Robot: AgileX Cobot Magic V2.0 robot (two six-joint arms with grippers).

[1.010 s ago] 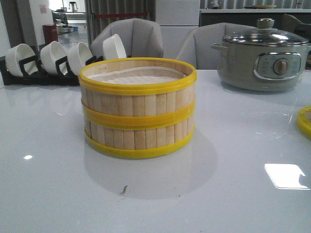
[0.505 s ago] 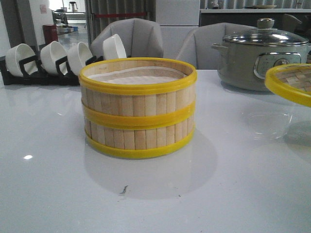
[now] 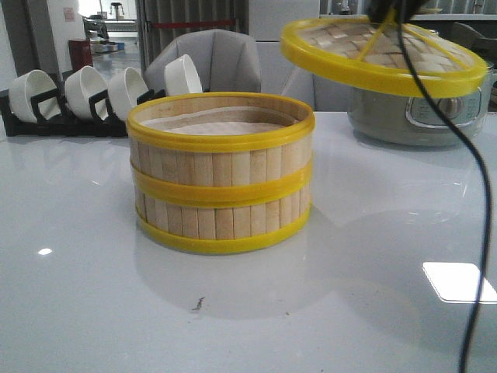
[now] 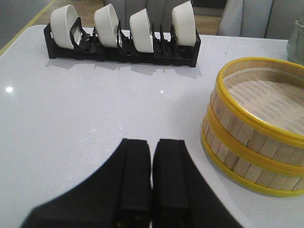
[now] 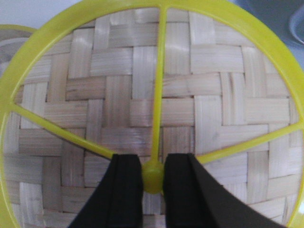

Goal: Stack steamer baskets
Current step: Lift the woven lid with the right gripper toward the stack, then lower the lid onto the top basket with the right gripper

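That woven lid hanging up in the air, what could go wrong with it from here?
The right tool pinches the lid only by its small yellow knob, and the lid hangs tilted, so it might swing or slip out. It is off to the right of the stacked baskets, not above them; lowered off-centre, its rim could catch the top yellow rim and nudge the stack. A black cable dangles nearby and might snag.

The right gripper (image 5: 153, 178) pinched the yellow knob (image 5: 153, 175) in the middle of the woven lid (image 5: 156, 109). Yellow ribs ran out from the knob to the lid's yellow rim
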